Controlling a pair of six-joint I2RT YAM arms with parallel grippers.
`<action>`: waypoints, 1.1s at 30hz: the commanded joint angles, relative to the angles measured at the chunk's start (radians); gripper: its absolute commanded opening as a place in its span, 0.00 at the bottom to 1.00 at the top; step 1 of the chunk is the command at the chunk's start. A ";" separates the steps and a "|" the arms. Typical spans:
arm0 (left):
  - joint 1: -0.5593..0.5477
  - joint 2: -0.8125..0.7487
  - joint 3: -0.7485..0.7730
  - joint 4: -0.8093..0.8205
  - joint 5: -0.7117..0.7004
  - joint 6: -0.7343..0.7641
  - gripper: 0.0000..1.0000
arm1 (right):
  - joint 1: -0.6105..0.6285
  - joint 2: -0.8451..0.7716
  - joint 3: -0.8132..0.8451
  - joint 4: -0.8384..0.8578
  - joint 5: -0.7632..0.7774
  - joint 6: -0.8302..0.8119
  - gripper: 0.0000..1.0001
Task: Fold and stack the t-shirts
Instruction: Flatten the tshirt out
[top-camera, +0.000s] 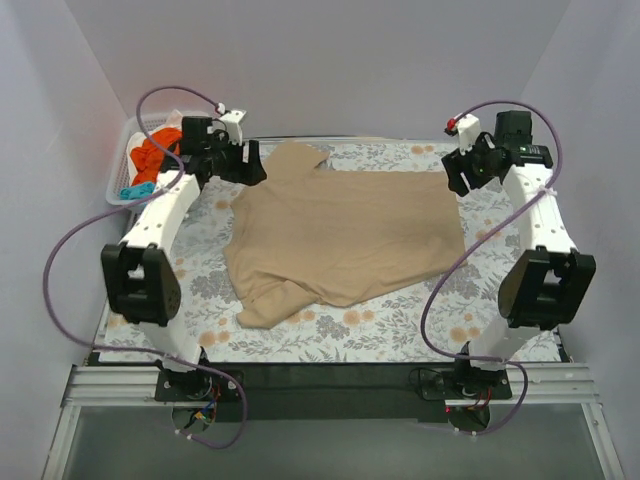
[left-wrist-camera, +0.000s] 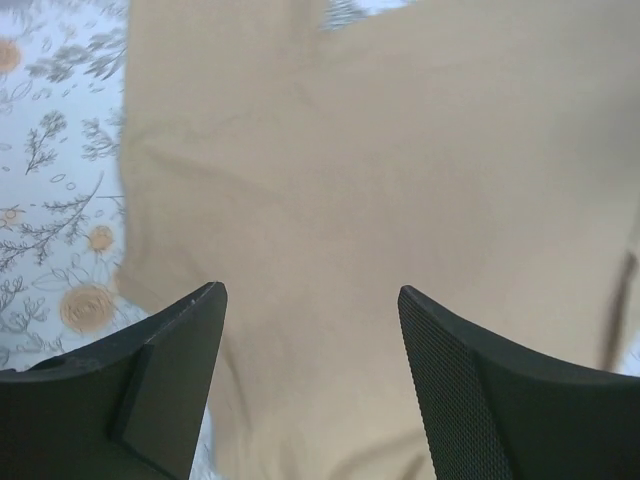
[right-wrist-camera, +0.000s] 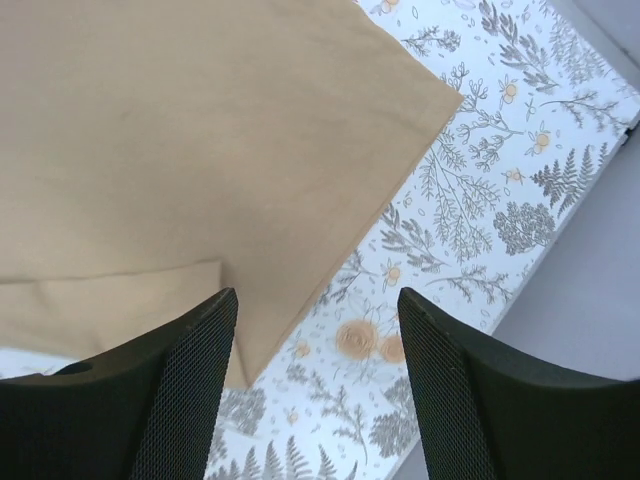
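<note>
A large tan t-shirt (top-camera: 340, 235) lies spread on the floral table cover (top-camera: 400, 325), one sleeve pointing to the near left. It fills the left wrist view (left-wrist-camera: 380, 180), and its corner shows in the right wrist view (right-wrist-camera: 200, 150). My left gripper (top-camera: 248, 165) hovers open over the shirt's far left edge, holding nothing (left-wrist-camera: 312, 300). My right gripper (top-camera: 460, 180) is open and empty above the shirt's far right corner (right-wrist-camera: 318, 300). An orange t-shirt (top-camera: 155, 152) and a teal piece (top-camera: 136, 188) lie in the white basket (top-camera: 118, 172) at the far left.
The white lattice basket stands at the table's far left corner against the wall. Grey walls close in the back and both sides. Purple cables loop from both arms. A black rail (top-camera: 330, 375) runs along the table's near edge.
</note>
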 joint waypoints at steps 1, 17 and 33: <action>-0.053 -0.262 -0.167 -0.084 0.115 0.070 0.64 | 0.002 -0.119 -0.123 -0.116 -0.069 -0.082 0.60; -0.307 -0.520 -0.663 -0.096 -0.043 0.055 0.64 | 0.002 0.068 -0.189 -0.152 -0.141 0.079 0.61; -0.307 -0.462 -0.668 -0.061 -0.040 0.047 0.64 | 0.002 0.240 -0.102 -0.159 -0.194 0.140 0.49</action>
